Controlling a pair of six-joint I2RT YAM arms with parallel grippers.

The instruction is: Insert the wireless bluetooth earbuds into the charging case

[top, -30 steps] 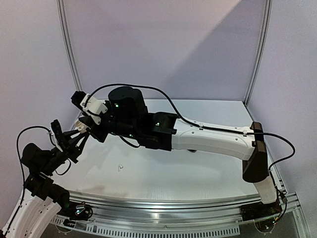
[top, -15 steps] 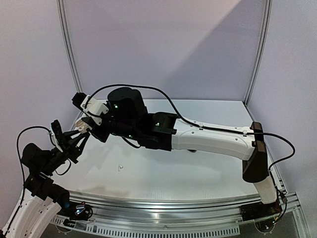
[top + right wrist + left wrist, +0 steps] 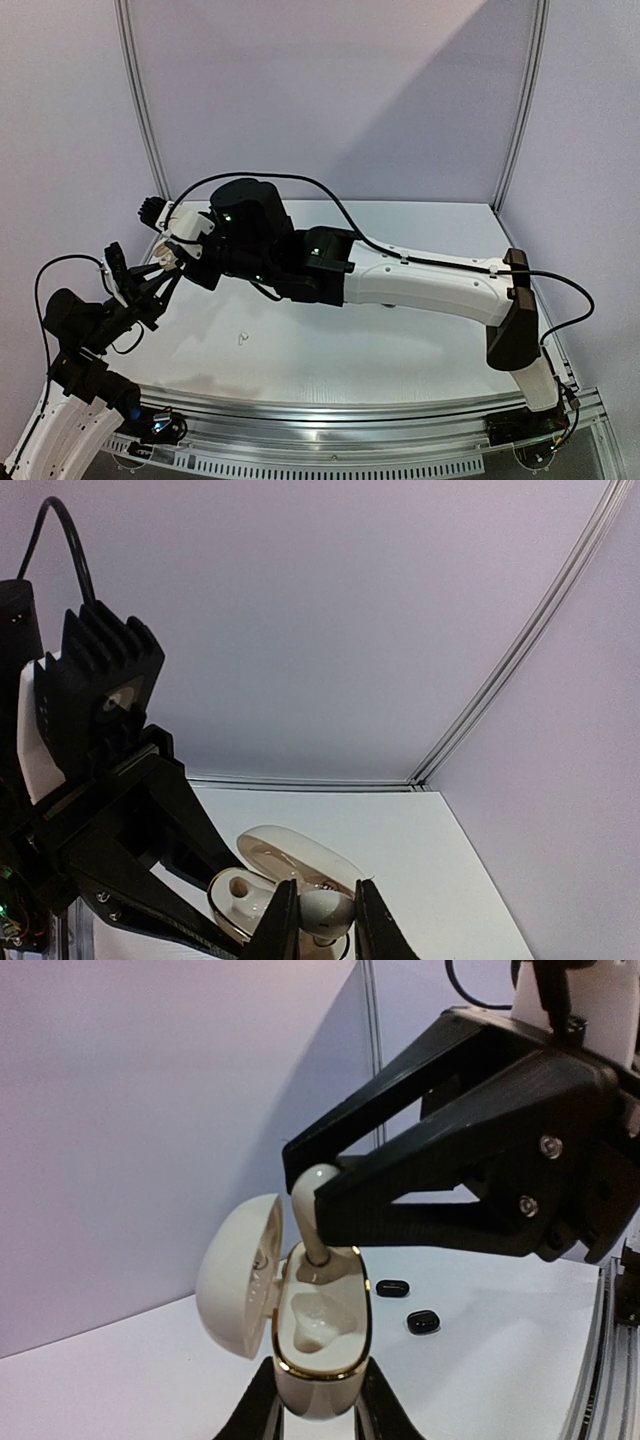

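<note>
Clamping the open charging case (image 3: pixel 322 1345) in left pincer (image 3: pixel 320 1408), right pincer (image 3: pixel 322 925) pinching white earbud (image 3: pixel 304 1212)

The right arm (image 3: pixel 430 285) wears a long white shell between bulky black motor housings dotted with tiny green lights (image 3: pixel 232 213), ending in a dark brown block (image 3: pixel 515 330) near its base; a thin black cable (image 3: pixel 330 197) loops over it. The left arm (image 3: pixel 75 325) is black farther out, white near its base. The right gripper (image 3: pixel 322 1188) is matte black, angular, with two silver screws (image 3: pixel 547 1146).
</note>
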